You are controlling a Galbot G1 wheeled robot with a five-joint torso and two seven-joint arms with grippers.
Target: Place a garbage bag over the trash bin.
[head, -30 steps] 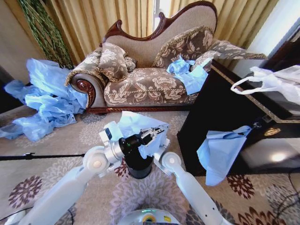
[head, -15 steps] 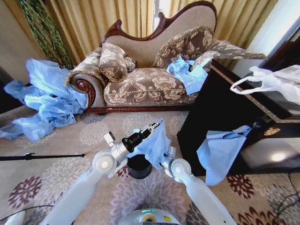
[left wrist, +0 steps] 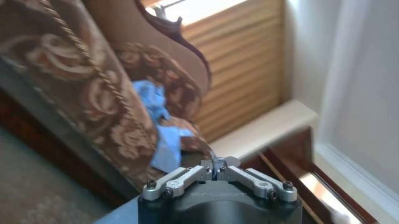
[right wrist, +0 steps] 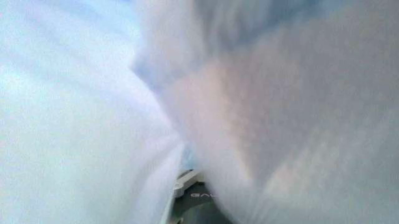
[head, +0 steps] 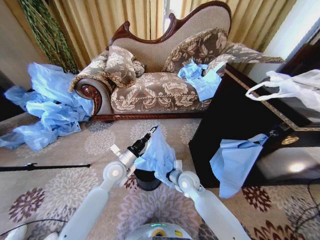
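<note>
The garbage bag [head: 159, 152], thin light-blue plastic, hangs in a tall fold above the carpet in the head view. My left gripper [head: 150, 131] points up and away at the bag's top corner, its fingers [left wrist: 206, 171] pressed together and shut on the film. Below the bag stands the small black trash bin [head: 144, 180], with most of its rim hidden behind the plastic and my arms. My right gripper [right wrist: 190, 185] sits low inside the bag's folds, beside the bin, and the plastic wraps closely round it.
A carved sofa [head: 160, 90] stands behind, with blue plastic [head: 200, 80] lying on its seat. A big heap of blue sheeting [head: 50, 105] lies at the left. A dark cabinet [head: 235, 130] at the right carries a hanging blue bag [head: 232, 162] and a white bag [head: 295, 87]. A black rod [head: 45, 166] lies on the carpet.
My left gripper has swung down and to the left, pulling the bag from a loose bundle over the bin into a tall hanging fold. The right arm has shifted slightly right.
</note>
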